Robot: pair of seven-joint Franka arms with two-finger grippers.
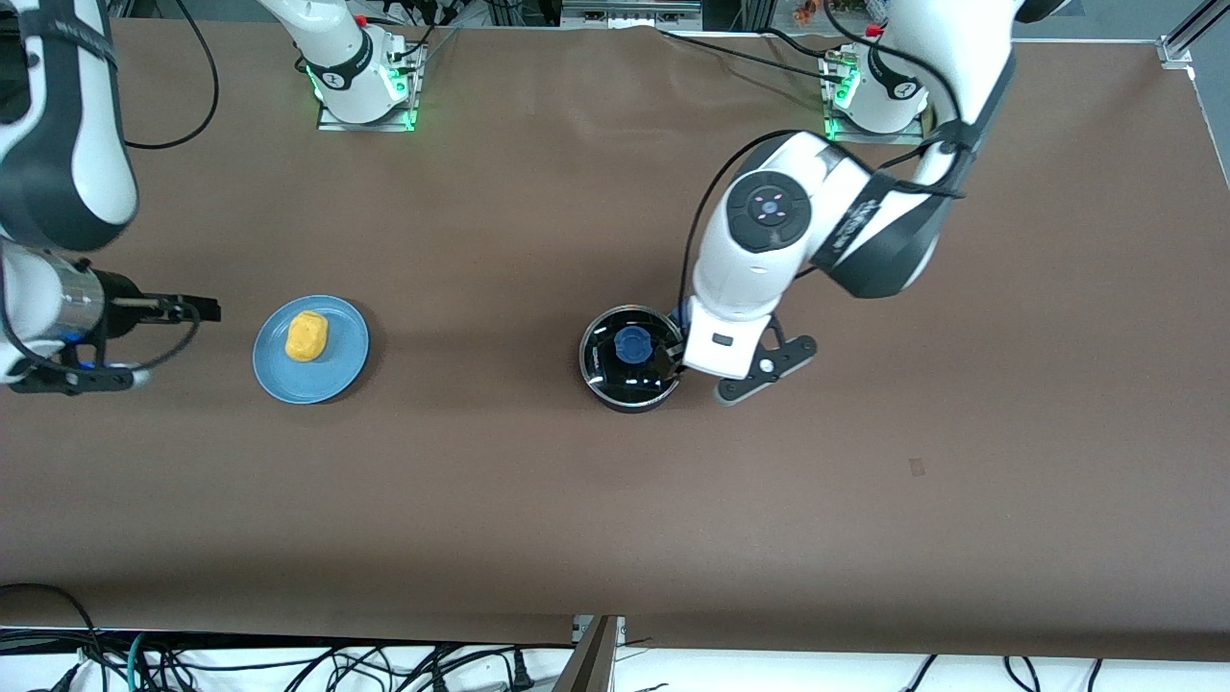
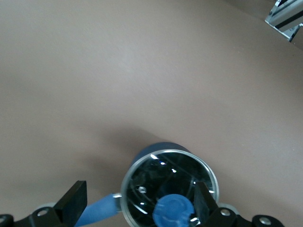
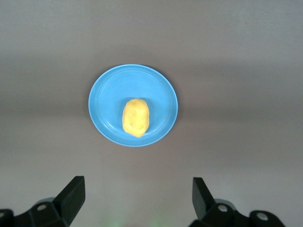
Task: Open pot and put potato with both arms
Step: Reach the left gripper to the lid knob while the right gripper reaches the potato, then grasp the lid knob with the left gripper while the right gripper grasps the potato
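My left gripper, jaws spread wide and empty, hangs over the small black saucepan, whose glass lid with its blue knob is still on. My right gripper, equally wide and empty, waits near the light-blue plate holding the lumpy yellow potato. Nothing is done yet.

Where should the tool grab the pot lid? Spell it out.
Grip the blue knob at the centre of the glass lid, coming straight down from above. It probably stands proud of the smooth lid, and the open left tool is already near it.
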